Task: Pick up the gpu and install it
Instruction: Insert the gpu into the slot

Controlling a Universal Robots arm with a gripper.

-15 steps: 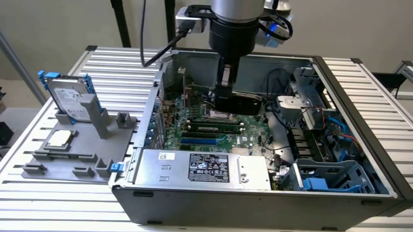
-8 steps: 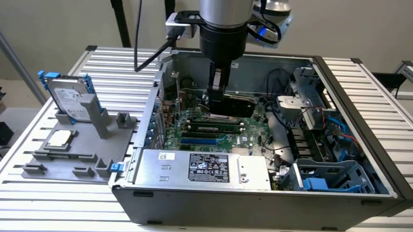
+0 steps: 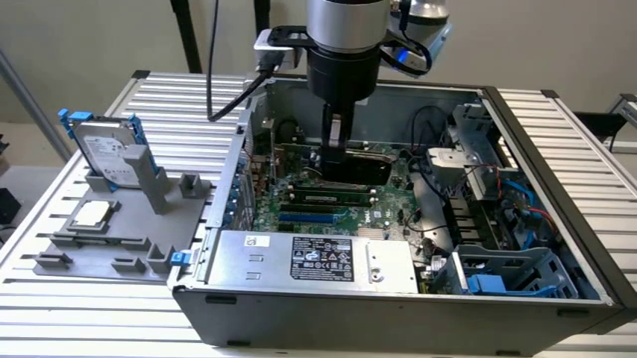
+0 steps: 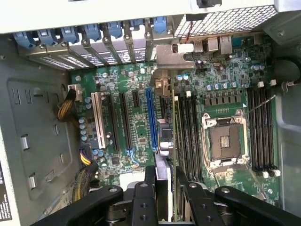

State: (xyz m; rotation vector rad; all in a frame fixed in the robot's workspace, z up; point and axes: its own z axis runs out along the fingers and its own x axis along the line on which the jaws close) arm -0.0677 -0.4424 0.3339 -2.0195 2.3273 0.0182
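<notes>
My gripper (image 3: 335, 149) reaches down into the open computer case (image 3: 518, 134) and is shut on the gpu (image 3: 360, 170), a black card held on edge just above the green motherboard (image 3: 298, 216). In the wrist view the gpu (image 4: 173, 141) is seen edge-on between my fingers (image 4: 149, 181), which grip it from both sides. Its silver end bracket (image 4: 173, 54) points at the rear slot openings. The card's lower edge runs along the motherboard (image 4: 225, 80) just beside the long blue slot (image 4: 150, 117). I cannot tell whether it touches a slot.
A grey fixture (image 3: 110, 246) at the exterior view's left holds a silver hard drive in a blue frame (image 3: 104, 153) and a processor chip (image 3: 92, 215). Inside the case are the power supply (image 3: 313, 257), cables (image 4: 70, 108), the processor socket (image 4: 225, 141) and a blue drive cage (image 3: 497, 277).
</notes>
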